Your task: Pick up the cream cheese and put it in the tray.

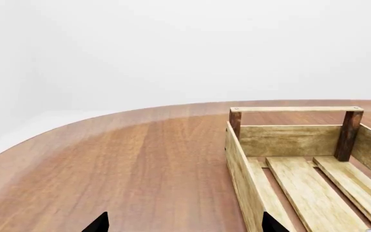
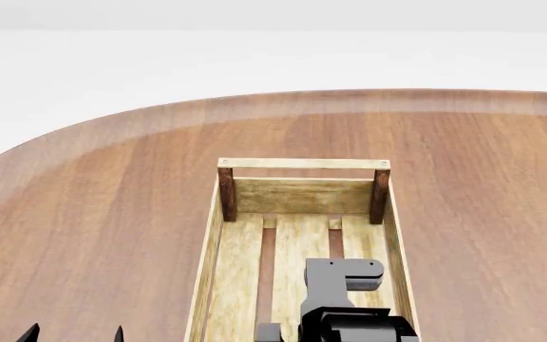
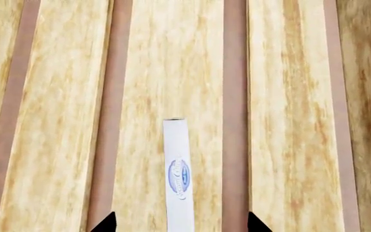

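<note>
Cream cheese is in the tray, let go.

Your right gripper [image 3: 180, 222] hangs above the slatted floor of the tray [image 2: 302, 163], and the cream cheese [image 3: 178, 174] shows edge-on between its dark fingertips [image 3: 106, 223], which stand wide of the narrow box; they no longer grip it, and it already rests on the middle slat. Your left gripper [image 1: 182, 224] waits over the table [image 2: 93, 214] beside the tray, fingers spread and empty.

Brown wooden table [image 2: 112, 206], slatted tray [image 2: 302, 164] on it
</note>
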### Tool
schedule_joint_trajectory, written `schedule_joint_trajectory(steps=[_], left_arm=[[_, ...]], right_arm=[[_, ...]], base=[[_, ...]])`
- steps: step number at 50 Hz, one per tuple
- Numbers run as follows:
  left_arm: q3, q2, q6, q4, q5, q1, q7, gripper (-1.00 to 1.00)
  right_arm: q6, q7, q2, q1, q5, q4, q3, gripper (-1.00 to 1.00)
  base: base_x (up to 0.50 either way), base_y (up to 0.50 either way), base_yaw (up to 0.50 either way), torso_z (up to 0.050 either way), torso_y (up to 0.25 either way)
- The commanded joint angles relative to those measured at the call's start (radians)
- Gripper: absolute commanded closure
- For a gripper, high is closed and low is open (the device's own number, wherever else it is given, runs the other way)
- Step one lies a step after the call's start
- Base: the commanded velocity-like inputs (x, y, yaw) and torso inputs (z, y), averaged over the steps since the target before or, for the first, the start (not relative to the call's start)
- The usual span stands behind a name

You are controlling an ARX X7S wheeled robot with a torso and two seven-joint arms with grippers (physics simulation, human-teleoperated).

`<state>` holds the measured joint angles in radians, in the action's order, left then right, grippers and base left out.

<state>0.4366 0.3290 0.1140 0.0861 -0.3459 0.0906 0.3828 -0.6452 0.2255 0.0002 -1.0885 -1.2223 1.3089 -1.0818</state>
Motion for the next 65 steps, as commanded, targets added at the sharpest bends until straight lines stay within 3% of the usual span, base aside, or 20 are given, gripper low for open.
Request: schedule_joint_trajectory(steps=[1, 2, 4, 7, 34, 58, 65], left_arm=[[0.002, 0.001, 0.002, 0.001, -0.001, 0.001, 0.001, -1.0], [0.002, 0.001, 0.002, 0.001, -0.001, 0.001, 0.002, -1.0], [0.003, 0.001, 0.002, 0.0, -0.001, 0.0, 0.003, -1.0], [0.003, 0.002, 0.002, 0.0, 0.0, 0.001, 0.003, -1.0], [0.002, 0.035, -0.007, -0.092, 0.017, -0.018, 0.035, -1.0], [-0.02, 0.108, -0.135, -0.345, -0.068, -0.063, 0.084, -1.0], [-0.032, 0.132, -0.167, -0.422, -0.09, -0.071, 0.103, -1.0]], right_arm=[[0.0, 0.0, 0.0, 0.0, 0.001, 0.0, 0.0, -1.0], [0.086, -0.029, 0.0, -0.014, -0.149, 0.0, -0.15, -1.0], [0.099, -0.035, 0.0, -0.017, -0.449, 0.0, -0.45, -1.0], [0.12, -0.038, 0.0, -0.02, -0.513, -0.001, -0.551, -1.0], [0.413, -0.008, 0.0, 0.025, -0.417, -0.007, -0.531, -1.0], [0.751, 0.044, 0.001, 0.126, -0.298, -0.036, -0.499, -1.0], [0.839, 0.174, 0.098, 0.157, -0.257, -0.24, -0.513, -1.0]], base=[[0.0, 0.0, 0.0, 0.0, 0.0], [0.0, 0.0, 0.0, 0.0, 0.0], [0.0, 0.0, 0.0, 0.0, 0.0], [0.0, 0.0, 0.0, 0.0, 0.0], [0.0, 0.0, 0.0, 0.0, 0.0], [0.0, 0.0, 0.0, 0.0, 0.0], [0.0, 0.0, 0.0, 0.0, 0.0]])
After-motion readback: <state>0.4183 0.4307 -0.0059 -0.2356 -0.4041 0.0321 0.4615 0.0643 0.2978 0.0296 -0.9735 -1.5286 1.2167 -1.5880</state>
